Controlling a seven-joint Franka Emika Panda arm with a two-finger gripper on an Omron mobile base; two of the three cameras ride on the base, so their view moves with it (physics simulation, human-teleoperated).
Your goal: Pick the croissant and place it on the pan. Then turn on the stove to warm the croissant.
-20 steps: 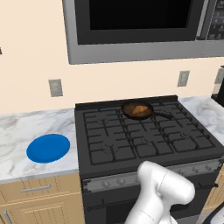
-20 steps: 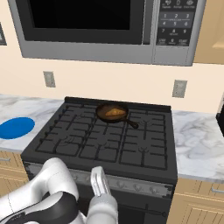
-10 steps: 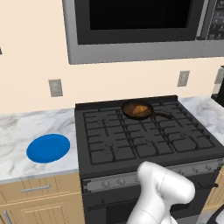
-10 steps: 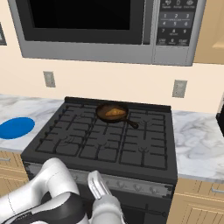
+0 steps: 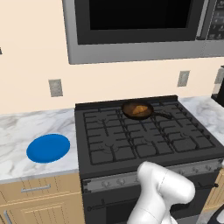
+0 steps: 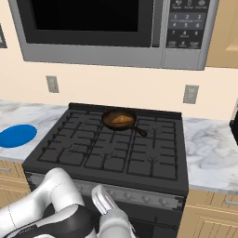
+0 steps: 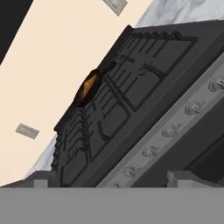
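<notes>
Croissant (image 5: 140,109): lies inside the pan, golden-brown, on the rear of the stove; in the hand view a small orange patch (image 7: 90,84) in the dark pan.
Pan (image 6: 118,120): round, dark, on the back middle grate; thin straight handle points to the right and a little toward the front.
Stove (image 5: 144,140): wide black gas range with dark grates; a silver front strip with a row of small knobs runs along its front edge (image 7: 175,127).
Gripper (image 7: 107,179): low, in front of the stove's front strip, near the knobs; fingers stand wide apart at the bottom corners of the hand view, with nothing between them and nothing held.
Arm (image 6: 60,209): white, folded low in front of the oven; a white elbow (image 5: 168,186) bulges before the knob strip.
Plate (image 5: 48,148): flat, round, blue, on the marble counter left of the stove, well apart from the pan.
Microwave (image 6: 107,32): steel, dark door, mounted above the stove; keypad at its right side.
Writing: the keypad (image 6: 186,23) carries white digits, legible in the right base view, and smaller marks, too small to read; no brand legible on stove or microwave.
Outlets: one grey wall plate left of the stove (image 5: 55,87), another right of it (image 5: 183,78).
</notes>
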